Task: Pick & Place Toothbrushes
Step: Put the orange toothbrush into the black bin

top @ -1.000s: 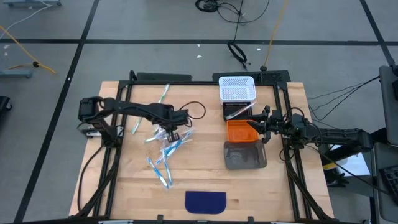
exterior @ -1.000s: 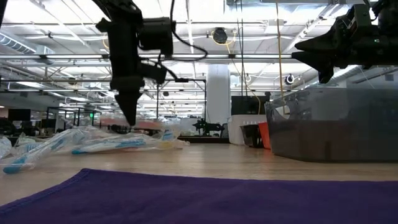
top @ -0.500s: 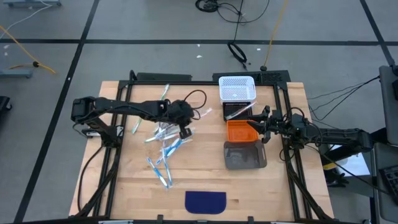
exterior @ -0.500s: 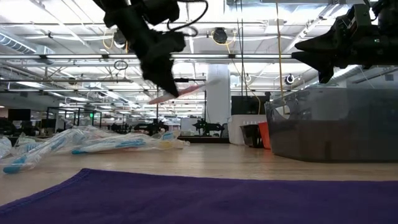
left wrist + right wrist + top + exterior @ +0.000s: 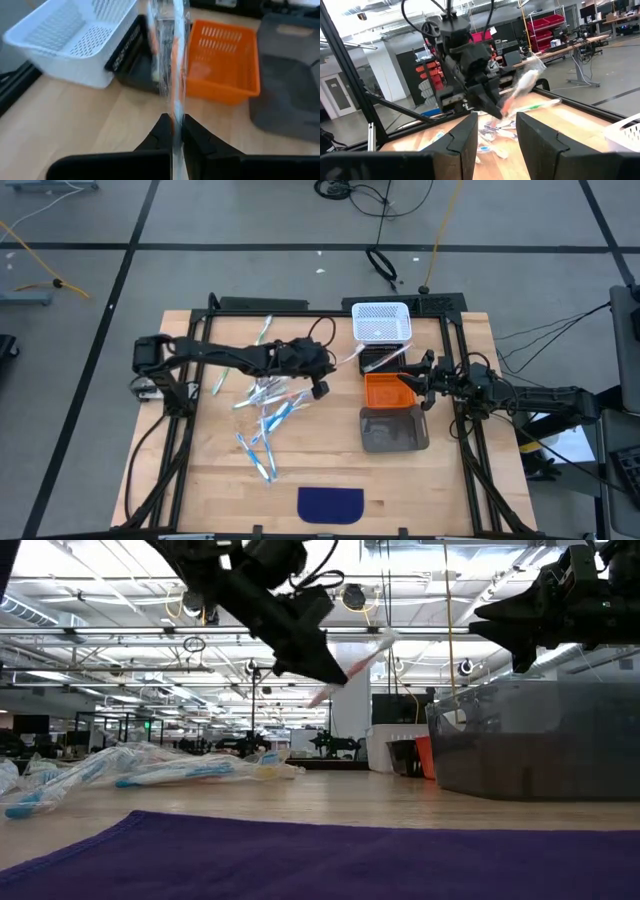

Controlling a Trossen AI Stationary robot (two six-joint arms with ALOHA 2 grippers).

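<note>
Left pincer [image 5: 322, 383] clenched on an orange toothbrush [image 5: 172, 65] mid-worktop, heading for the black tray; grip sits at one end, so the slick wrapper could slip mid-swing.

white basket [image 5: 381, 322], orange basket [image 5: 386, 391] (beside grey bin [image 5: 394, 429])

I've got the wooden table [image 5: 200, 480] carrying loose wrapped toothbrushes [image 5: 262, 415] left of centre, white [image 5: 381, 321], orange [image 5: 387, 391] and grey [image 5: 394, 431] bins right, purple mat [image 5: 331, 504] near edge.
</note>
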